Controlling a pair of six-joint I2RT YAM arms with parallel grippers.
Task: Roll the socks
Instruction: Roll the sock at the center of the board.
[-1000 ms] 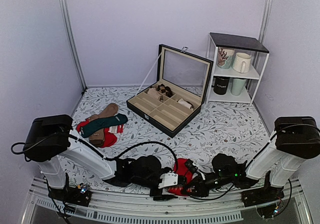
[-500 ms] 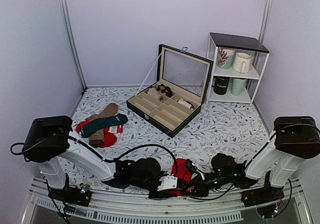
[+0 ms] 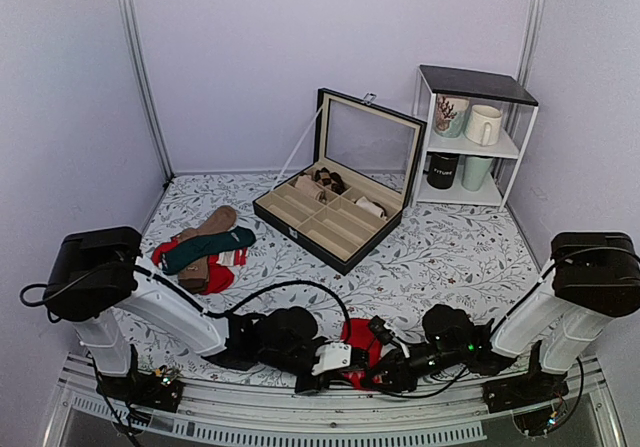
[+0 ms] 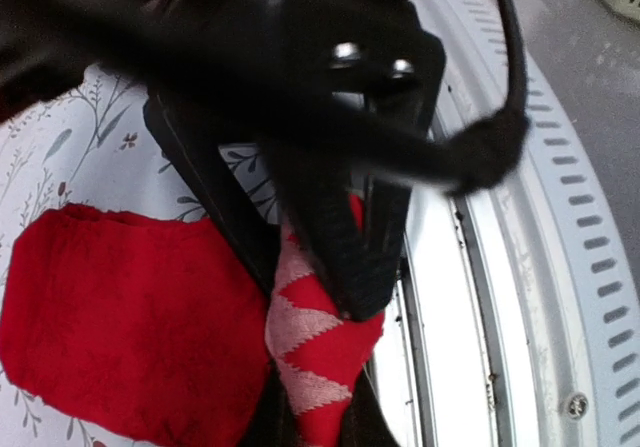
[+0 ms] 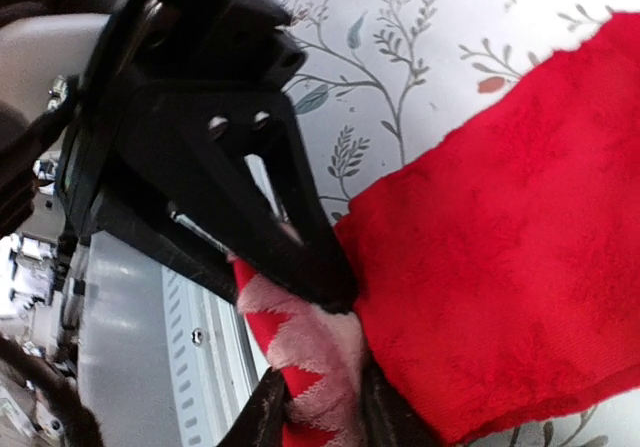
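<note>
Both arms are stretching low along the near edge of the worktop (image 3: pixel 450 257). The left gripper (image 3: pixel 340 369) and right gripper (image 3: pixel 380 372) are meeting nose to nose at the centre, over the red socks (image 3: pixel 360 339). The overhead view is hiding the contact. The wrist views are showing the left jaws clenched on the zigzag cuff (image 4: pixel 312 339) and the right jaws straddling it; I cannot tell whether they are gripping.

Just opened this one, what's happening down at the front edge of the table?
Both arms are working on the red socks at the near edge of the table. The left gripper is shut on the zigzag-patterned cuff. The right gripper has its fingers either side of that same cuff; whether it grips is unclear. The red part lies flat, not yet rolled.
</note>
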